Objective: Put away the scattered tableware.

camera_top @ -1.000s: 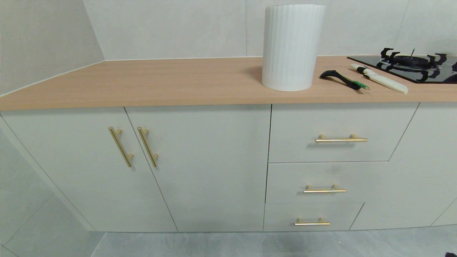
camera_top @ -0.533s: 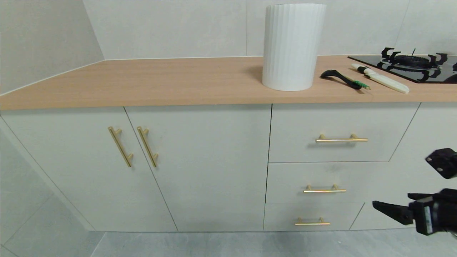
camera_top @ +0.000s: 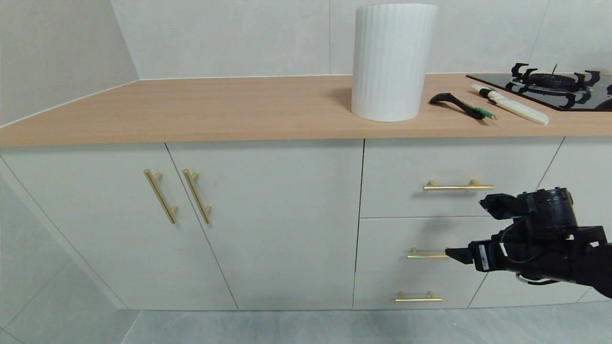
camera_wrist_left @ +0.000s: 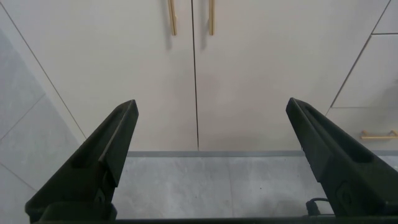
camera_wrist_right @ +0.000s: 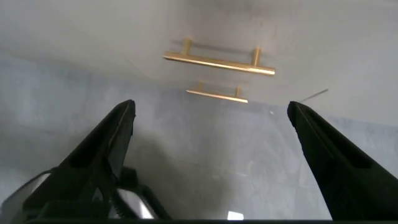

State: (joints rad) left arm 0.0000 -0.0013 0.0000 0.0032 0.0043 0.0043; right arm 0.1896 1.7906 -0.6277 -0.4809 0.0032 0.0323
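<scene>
On the wooden countertop (camera_top: pixel 215 107) lie a black-handled utensil (camera_top: pixel 458 105) and a white knife (camera_top: pixel 510 105), both to the right of a tall white ribbed container (camera_top: pixel 392 62). My right gripper (camera_top: pixel 466 241) hangs open and holds nothing. It sits in front of the drawer stack, level with the middle drawer handle (camera_top: pixel 423 254). In the right wrist view the right gripper (camera_wrist_right: pixel 210 107) faces two gold drawer handles (camera_wrist_right: pixel 219 62) over the floor. My left gripper (camera_wrist_left: pixel 210 104) is open too, low before the cabinet doors (camera_wrist_left: pixel 261 74).
A black gas hob (camera_top: pixel 550 86) occupies the counter's right end. Two cabinet doors with gold handles (camera_top: pixel 177 196) stand left of three drawers; the top drawer handle (camera_top: pixel 457 187) is above my right gripper. Grey tiled floor (camera_top: pixel 306 327) runs below.
My right arm has come into the head view from the lower right, moving down and left to the middle drawer handle. The tableware has not moved.
</scene>
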